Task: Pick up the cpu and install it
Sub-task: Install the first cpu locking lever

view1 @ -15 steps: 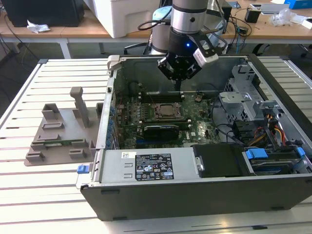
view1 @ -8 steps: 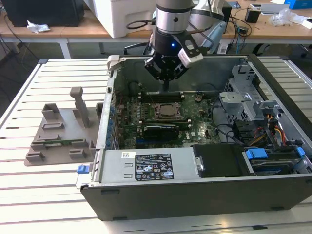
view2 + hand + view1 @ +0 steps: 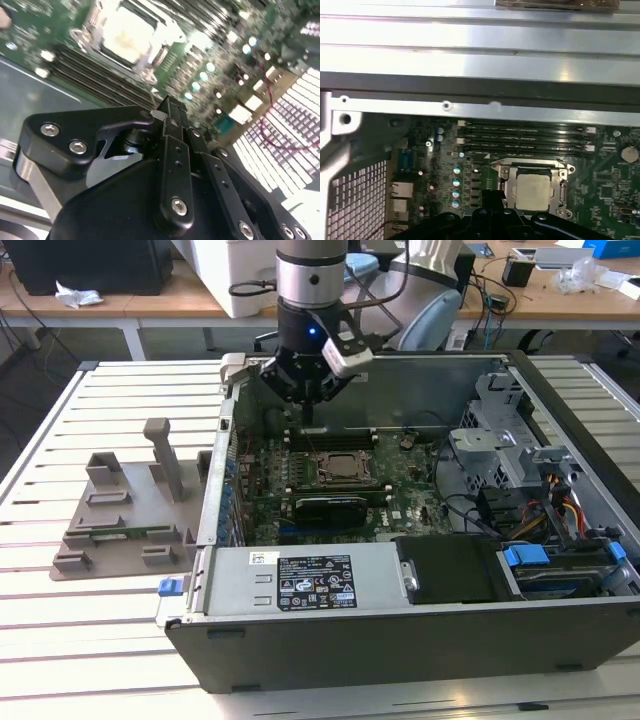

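Black gripper [image 3: 169, 112] nearest, fingers pressed together, holding nothing, hanging over the green motherboard [image 3: 400, 502] inside the open computer case [image 3: 420, 640]. Just beyond the fingertips, seated in the socket frame [image 3: 532, 165]: cpu [image 3: 534, 189], pale top up, untouched.

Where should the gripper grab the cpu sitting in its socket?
By two opposite edges, coming straight down from above. The cpu lies flat, face up, with the socket frame close around it, so a sideways approach is probably blocked.
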Controlling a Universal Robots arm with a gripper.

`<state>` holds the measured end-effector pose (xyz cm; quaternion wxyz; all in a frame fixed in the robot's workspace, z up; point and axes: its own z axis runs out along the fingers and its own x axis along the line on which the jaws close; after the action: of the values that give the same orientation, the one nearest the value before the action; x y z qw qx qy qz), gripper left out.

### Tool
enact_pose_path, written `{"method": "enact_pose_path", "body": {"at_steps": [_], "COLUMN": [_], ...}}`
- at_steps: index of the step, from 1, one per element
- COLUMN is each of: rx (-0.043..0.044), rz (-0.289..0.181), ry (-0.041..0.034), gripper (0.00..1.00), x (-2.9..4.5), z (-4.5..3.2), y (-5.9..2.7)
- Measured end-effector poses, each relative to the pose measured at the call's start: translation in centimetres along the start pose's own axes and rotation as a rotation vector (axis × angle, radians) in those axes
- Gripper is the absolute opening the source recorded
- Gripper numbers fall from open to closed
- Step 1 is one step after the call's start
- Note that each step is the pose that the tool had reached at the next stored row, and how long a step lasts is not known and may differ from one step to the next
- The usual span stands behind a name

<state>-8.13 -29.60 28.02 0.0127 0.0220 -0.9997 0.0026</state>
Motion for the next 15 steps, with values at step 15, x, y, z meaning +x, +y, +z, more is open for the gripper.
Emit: {"method": "enact_pose_path", "body": {"at_steps": [15], "rx": [0.0032], "rz": [-0.013], "ry": [0.0006], "gripper": [0.11], "x": [0.61], "z": [1.73], "y": [1.75]}}
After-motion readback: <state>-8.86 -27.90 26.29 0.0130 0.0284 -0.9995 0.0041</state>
